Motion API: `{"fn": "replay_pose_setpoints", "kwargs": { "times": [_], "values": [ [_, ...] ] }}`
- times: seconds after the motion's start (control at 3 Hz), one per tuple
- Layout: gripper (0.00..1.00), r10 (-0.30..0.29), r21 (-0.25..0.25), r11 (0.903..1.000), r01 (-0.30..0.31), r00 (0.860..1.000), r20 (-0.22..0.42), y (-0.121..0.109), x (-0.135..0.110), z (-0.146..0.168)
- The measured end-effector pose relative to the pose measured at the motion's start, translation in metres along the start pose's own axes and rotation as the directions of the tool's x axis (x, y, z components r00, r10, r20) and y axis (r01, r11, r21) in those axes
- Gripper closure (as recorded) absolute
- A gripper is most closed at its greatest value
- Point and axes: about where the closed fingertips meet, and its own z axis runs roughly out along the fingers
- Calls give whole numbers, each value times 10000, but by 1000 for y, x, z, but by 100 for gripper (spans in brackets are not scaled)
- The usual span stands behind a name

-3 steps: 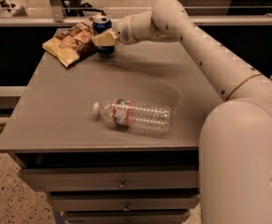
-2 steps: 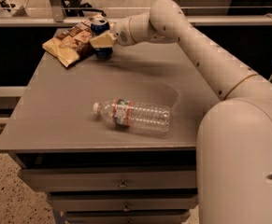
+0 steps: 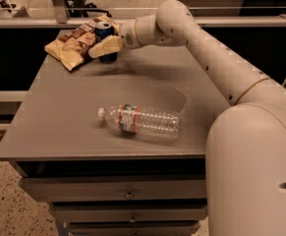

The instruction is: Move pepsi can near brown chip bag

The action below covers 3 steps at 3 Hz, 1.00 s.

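The pepsi can (image 3: 104, 33), dark blue with a silver top, stands upright at the far left of the grey table (image 3: 83, 127). It is right beside the brown chip bag (image 3: 72, 45), which lies flat with tan edges and a dark brown centre. My gripper (image 3: 104, 48) reaches in from the right and is open at the can. One cream finger (image 3: 103, 47) crosses the front of the can, and the can's base is at or just above the tabletop.
A clear plastic water bottle (image 3: 141, 122) lies on its side in the middle of the table. My arm (image 3: 206, 48) spans the right side of the table. Drawers (image 3: 128, 193) sit below the front edge. A railing (image 3: 34, 9) runs behind the table.
The gripper and the can have moved slightly to the left, closer to the chip bag. The bottle and the bag have not moved.
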Motion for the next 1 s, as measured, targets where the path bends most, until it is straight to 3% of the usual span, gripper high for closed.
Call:
{"fn": "replay_pose_setpoints", "kwargs": {
  "times": [0.33,0.67,1.0],
  "values": [
    [0,-1,501,9987,4,10000,-46,-11,2,-19],
    [0,89,1613,9868,-114,9998,164,-33,4,-75],
    [0,216,3175,9471,-476,9962,849,-52,8,-162]
  ]
}}
